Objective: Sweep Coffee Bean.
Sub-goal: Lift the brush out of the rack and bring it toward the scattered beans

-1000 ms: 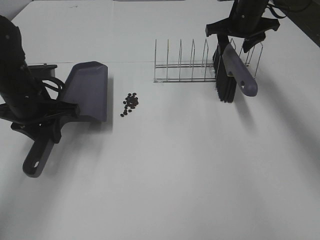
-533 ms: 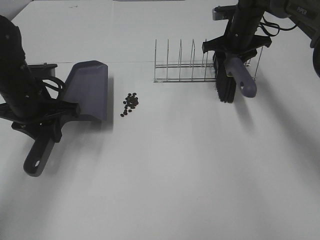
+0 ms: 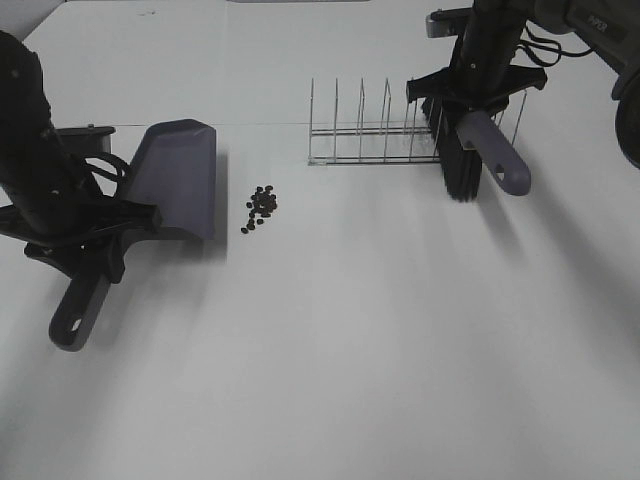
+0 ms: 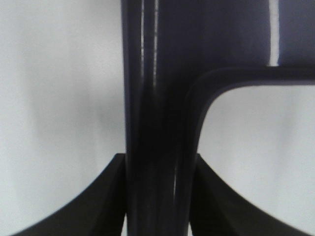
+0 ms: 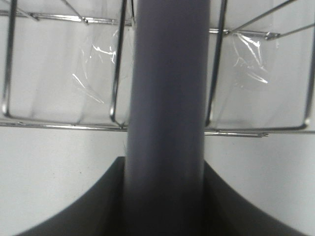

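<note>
The coffee bean cluster [image 3: 260, 205] lies on the white table, just right of the grey-purple dustpan [image 3: 176, 180]. My left gripper [image 3: 88, 246] is shut on the dustpan's handle [image 4: 157, 108], whose free end points toward the table's front; in the left wrist view the left gripper [image 4: 157, 196] clamps that handle from both sides. At the back right, my right gripper [image 3: 476, 92] is shut on the brush handle [image 5: 167, 98]. The brush [image 3: 496, 158] stands at the right end of the wire rack [image 3: 375, 130], black bristles [image 3: 458, 172] pointing down at the table. In the right wrist view the right gripper [image 5: 165, 201] grips the handle.
The wire rack [image 5: 64, 123] stands directly behind the brush, its prongs upright. A dark object sits at the far right edge [image 3: 628, 110]. White table surface [image 3: 350, 350] stretches between the beans and the front edge.
My right gripper has come down and shut on the brush handle. The brush has shifted a little to the right, its handle end swinging rightward. The left arm and dustpan stayed put.
</note>
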{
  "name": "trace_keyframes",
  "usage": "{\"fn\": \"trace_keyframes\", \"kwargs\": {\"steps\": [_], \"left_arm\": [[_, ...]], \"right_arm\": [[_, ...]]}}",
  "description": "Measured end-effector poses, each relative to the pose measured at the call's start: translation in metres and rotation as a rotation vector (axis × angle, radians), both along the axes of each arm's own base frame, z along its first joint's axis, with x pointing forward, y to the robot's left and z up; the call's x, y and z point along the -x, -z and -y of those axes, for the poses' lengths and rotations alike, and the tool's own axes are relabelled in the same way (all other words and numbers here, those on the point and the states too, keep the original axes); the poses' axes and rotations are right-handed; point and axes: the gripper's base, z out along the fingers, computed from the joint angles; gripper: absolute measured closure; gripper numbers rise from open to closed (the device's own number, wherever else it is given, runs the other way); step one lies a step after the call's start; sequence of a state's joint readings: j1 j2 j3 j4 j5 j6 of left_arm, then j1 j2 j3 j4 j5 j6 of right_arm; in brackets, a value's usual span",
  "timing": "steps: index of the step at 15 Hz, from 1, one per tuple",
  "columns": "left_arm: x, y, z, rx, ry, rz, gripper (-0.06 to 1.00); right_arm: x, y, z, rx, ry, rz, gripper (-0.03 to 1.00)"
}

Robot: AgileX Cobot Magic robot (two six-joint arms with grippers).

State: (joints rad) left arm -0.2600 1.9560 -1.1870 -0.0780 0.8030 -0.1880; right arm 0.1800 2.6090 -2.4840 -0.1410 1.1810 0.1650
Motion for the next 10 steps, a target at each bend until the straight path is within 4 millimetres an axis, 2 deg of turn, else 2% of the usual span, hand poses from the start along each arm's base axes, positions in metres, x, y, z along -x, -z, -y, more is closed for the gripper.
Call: {"fn": "trace_keyframes", "kwargs": {"steps": [1,2,7,9,10], "left_arm": [[0.000,0.000,0.000,0.000,0.000,0.001,0.60],[0.000,0.000,0.000,0.000,0.000,0.001,0.60],[0.000,0.000,0.000,0.000,0.000,-0.001,0.60],[0.002,0.000,-0.001,-0.006,0.002,-0.023,0.60],[0.004,0.000,-0.001,-0.011,0.003,-0.046,0.60]], "right_arm": [[0.000,-0.005,0.000,-0.001,0.004,0.007,0.67],[-0.001,-0.019,0.001,0.004,0.007,0.035,0.67],[0.012,-0.102,-0.003,-0.072,-0.022,0.189,0.67],[0.026,-0.126,-0.019,-0.121,-0.061,0.204,0.67],[0.045,-0.136,-0.039,-0.115,-0.108,0.170,0.67]]}}
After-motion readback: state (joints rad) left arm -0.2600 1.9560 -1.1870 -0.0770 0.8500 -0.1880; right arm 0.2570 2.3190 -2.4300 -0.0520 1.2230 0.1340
